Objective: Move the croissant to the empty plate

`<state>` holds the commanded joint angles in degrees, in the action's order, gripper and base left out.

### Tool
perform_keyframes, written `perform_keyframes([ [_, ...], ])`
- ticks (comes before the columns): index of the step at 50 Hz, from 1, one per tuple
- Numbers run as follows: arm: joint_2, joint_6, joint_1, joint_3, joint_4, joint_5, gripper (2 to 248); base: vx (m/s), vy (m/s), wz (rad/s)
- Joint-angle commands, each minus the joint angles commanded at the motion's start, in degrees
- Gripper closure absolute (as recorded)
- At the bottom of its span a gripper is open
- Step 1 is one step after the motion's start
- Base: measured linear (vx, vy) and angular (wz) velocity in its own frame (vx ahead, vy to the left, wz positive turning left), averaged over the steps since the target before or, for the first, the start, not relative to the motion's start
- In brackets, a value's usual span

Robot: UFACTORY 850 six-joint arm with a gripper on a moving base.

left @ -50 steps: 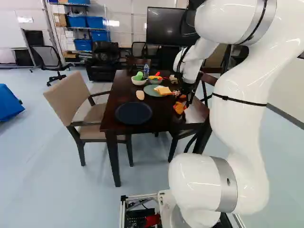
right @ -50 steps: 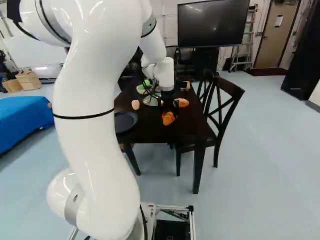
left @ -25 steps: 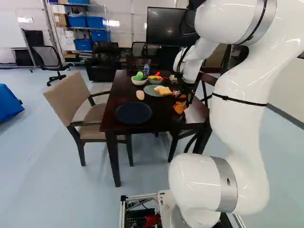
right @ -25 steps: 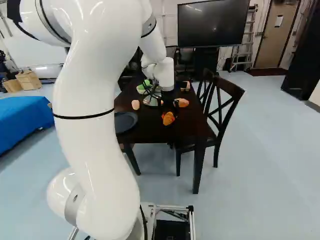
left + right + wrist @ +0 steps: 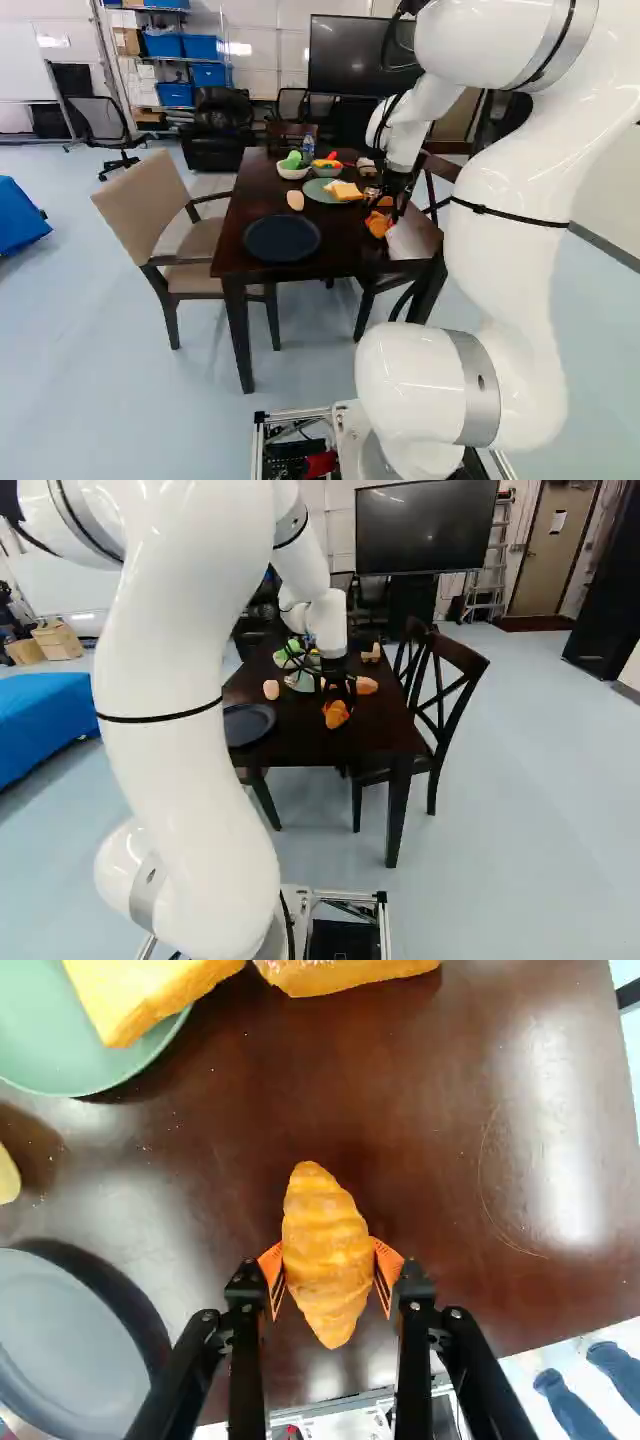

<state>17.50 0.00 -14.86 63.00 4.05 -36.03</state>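
One croissant (image 5: 327, 1255), between the tool's (image 5: 338, 702) fingers, touched from both sides

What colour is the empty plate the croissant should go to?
Dark blue, clearest in the left base view.

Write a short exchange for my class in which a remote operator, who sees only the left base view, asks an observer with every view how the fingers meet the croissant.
Operator: From here I can't make out contact. Do the fingers touch the croissant?
Observer: Yes. In the wrist view their orange pads press on it from two opposite sides.
Operator: Across its middle, or at one end?
Observer: Around the middle; both tapered ends are free of the pads, one pointing ahead of the gripper, the other back toward it.
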Motion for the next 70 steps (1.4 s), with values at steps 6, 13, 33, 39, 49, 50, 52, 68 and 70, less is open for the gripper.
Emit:
perform_keyframes([
  [6, -0.81, 0.00, 0.09, 0.15, 0.00, -0.58, 126, 0.000, 0.000, 0.000],
  [13, -1.33, 0.00, 0.39, 0.87, 0.00, -1.41, 126, 0.000, 0.000, 0.000],
  [33, -2.91, 0.00, 3.61, 2.76, 0.00, -4.16, 126, 0.000, 0.000, 0.000],
  [39, -3.67, 0.00, 4.90, 2.95, 0.00, -5.10, 126, 0.000, 0.000, 0.000],
  [49, -5.75, 0.00, 7.07, 2.38, 0.00, -6.75, 126, 0.000, 0.000, 0.000],
  [50, -5.90, 0.00, 7.24, 2.35, 0.00, -6.87, 126, 0.000, 0.000, 0.000],
  [52, -6.27, 0.00, 7.68, 2.29, 0.00, -7.21, 126, 0.000, 0.000, 0.000],
  [68, -8.54, 0.00, 11.27, 2.64, 0.00, -9.96, 126, 0.000, 0.000, 0.000],
  [70, -8.76, 0.00, 11.72, 2.76, 0.00, -10.28, 126, 0.000, 0.000, 0.000],
])
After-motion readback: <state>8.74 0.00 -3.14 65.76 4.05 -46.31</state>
